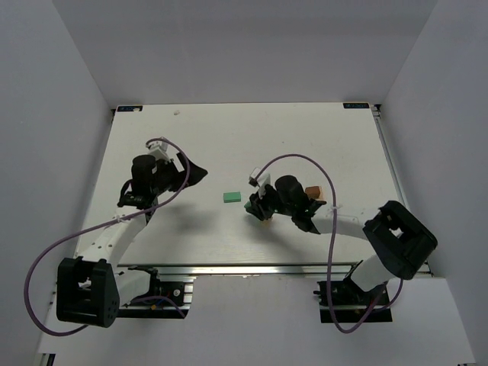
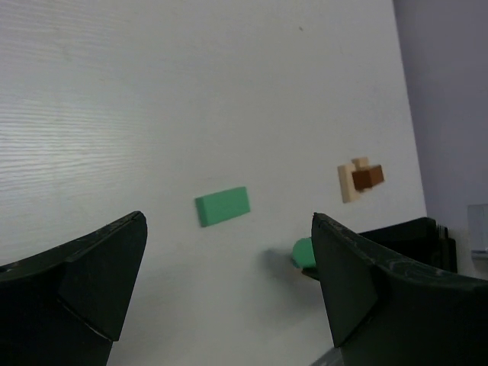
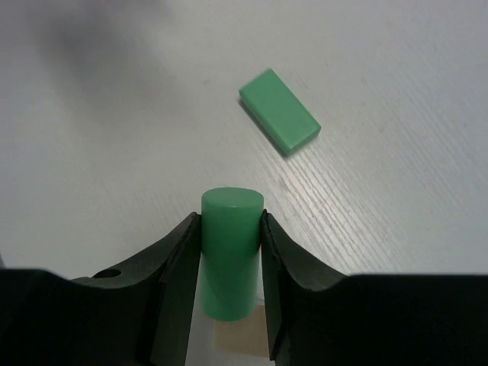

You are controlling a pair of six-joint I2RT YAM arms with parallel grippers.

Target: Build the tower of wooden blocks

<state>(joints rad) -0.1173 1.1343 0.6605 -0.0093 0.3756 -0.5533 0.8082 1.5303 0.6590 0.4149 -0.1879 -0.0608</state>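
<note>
My right gripper (image 3: 230,221) is shut on a green cylinder (image 3: 231,252), gripping it by its sides just above the table. A tan block (image 3: 238,337) shows under the cylinder's near end, and I cannot tell if they touch. A flat green block (image 3: 279,111) lies on the table beyond the cylinder, also seen as the green block (image 1: 232,197) between the two grippers. A small stack, a brown block on a tan one (image 2: 358,180), stands behind the right gripper (image 1: 258,207). My left gripper (image 2: 229,218) hangs open and empty, left of the green block.
The white table (image 1: 252,137) ends at a metal rail (image 1: 252,268) in front, where both arm bases sit. White walls close in on the left, right and back. A purple cable (image 1: 305,160) loops over the right arm.
</note>
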